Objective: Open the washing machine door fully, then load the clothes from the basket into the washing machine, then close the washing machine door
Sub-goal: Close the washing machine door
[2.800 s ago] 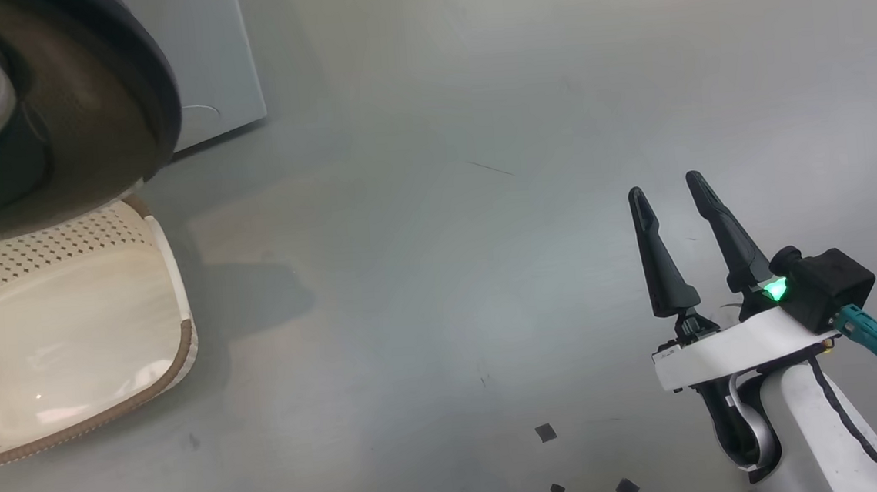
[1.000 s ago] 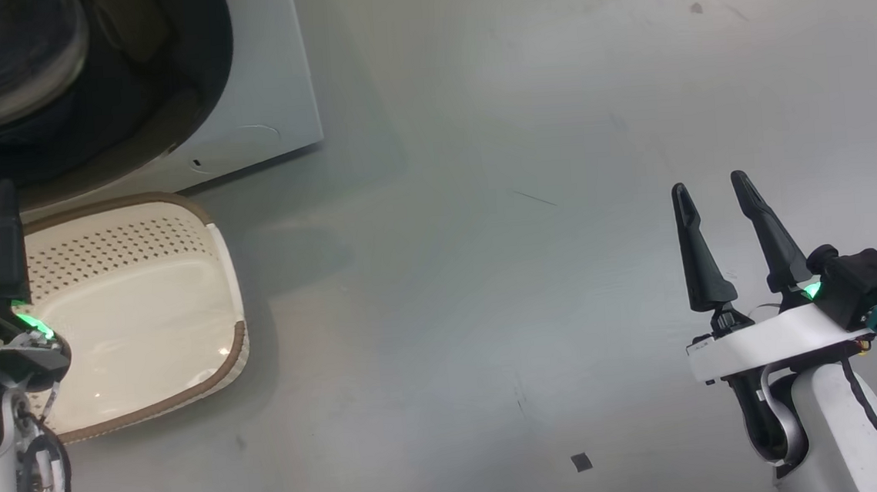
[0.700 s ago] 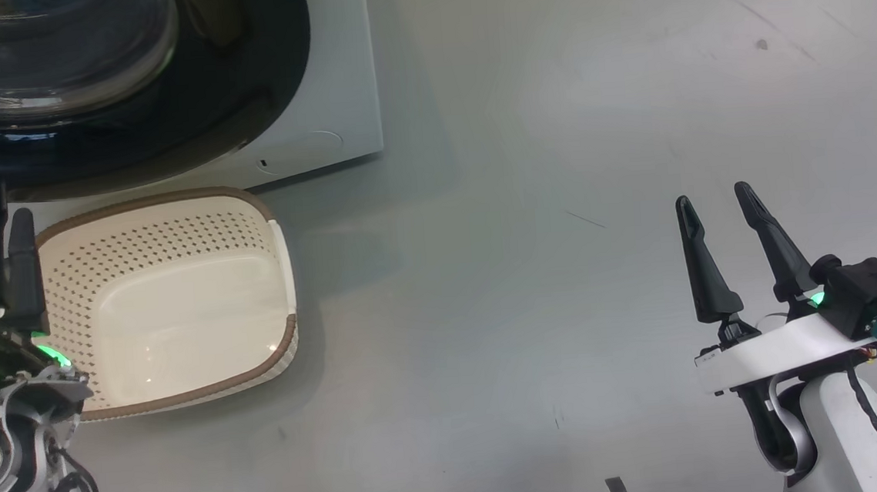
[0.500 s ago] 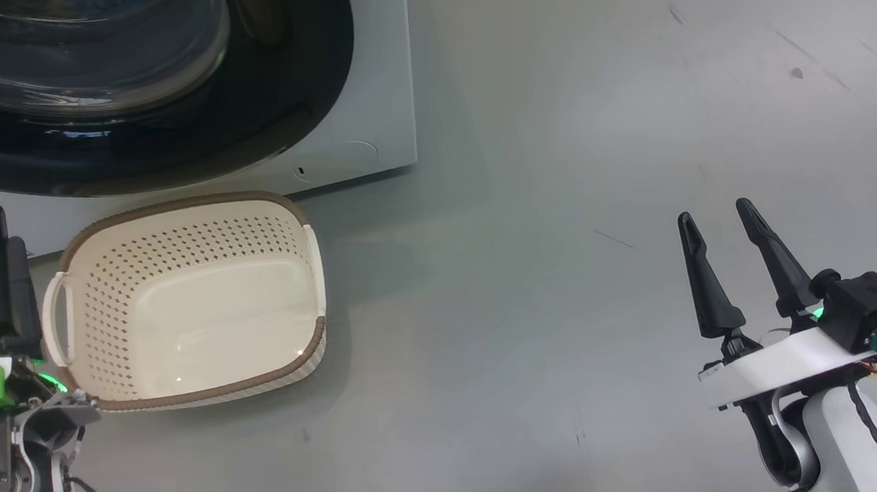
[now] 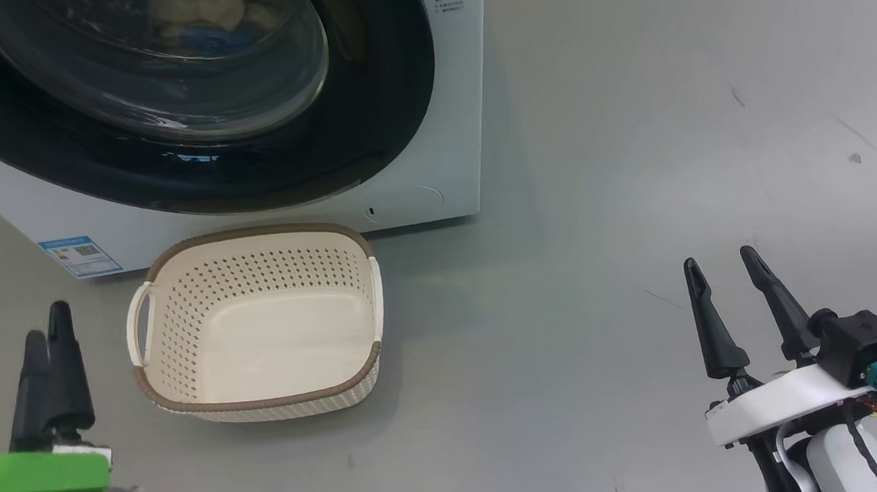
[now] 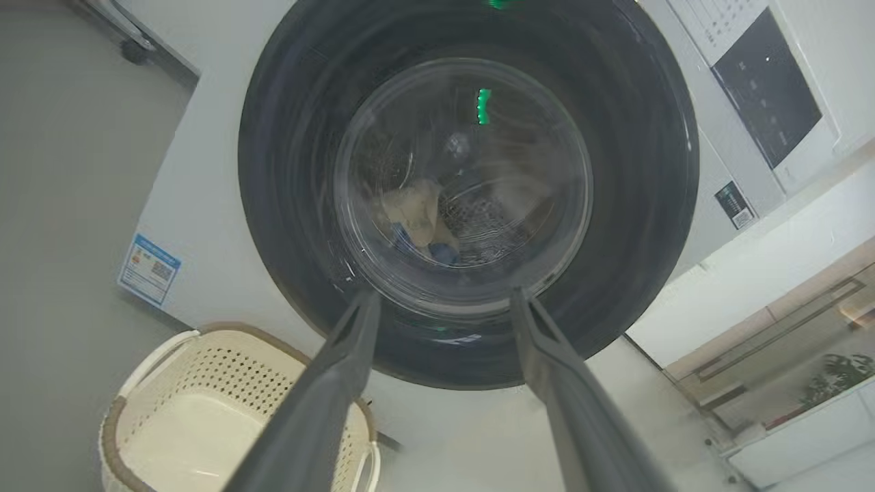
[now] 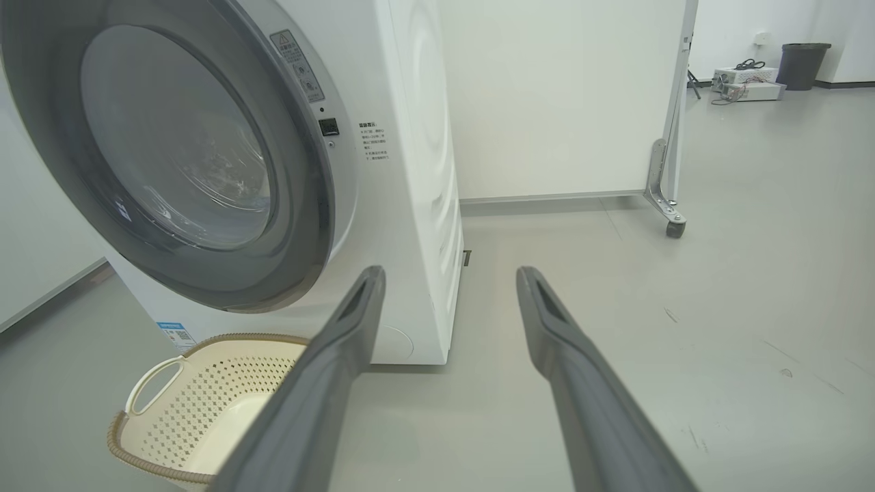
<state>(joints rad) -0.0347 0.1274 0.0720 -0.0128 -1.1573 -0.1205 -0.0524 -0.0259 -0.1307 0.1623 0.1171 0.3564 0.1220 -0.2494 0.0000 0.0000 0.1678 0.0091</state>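
Observation:
The washing machine (image 5: pixel 445 122) stands at the upper left. The washing machine door (image 5: pixel 384 126) stands slightly ajar. Through the glass I see the clothes (image 5: pixel 214 15), pale yellow with blue, inside the drum, also the clothes (image 6: pixel 413 212). The cream basket (image 5: pixel 264 401) sits on the floor in front of the door with nothing in it. My left gripper (image 5: pixel 47 335) is open, left of the basket, and points at the door (image 6: pixel 629 205). My right gripper (image 5: pixel 717 259) hangs open over bare floor far to the right, holding nothing.
Grey floor (image 5: pixel 599 227) stretches wide to the right of the machine. A blue sticker (image 5: pixel 80 255) marks its lower left corner. Behind the machine are a white panel on casters (image 7: pixel 673 137), a black bin (image 7: pixel 803 65) and boxes (image 7: pixel 742 74) on the floor.
The whole head picture has shifted, so the camera moved: the machine front and the entire basket now show. My left gripper has drawn back from the door to beside the basket. It has opened, and my right gripper stays open.

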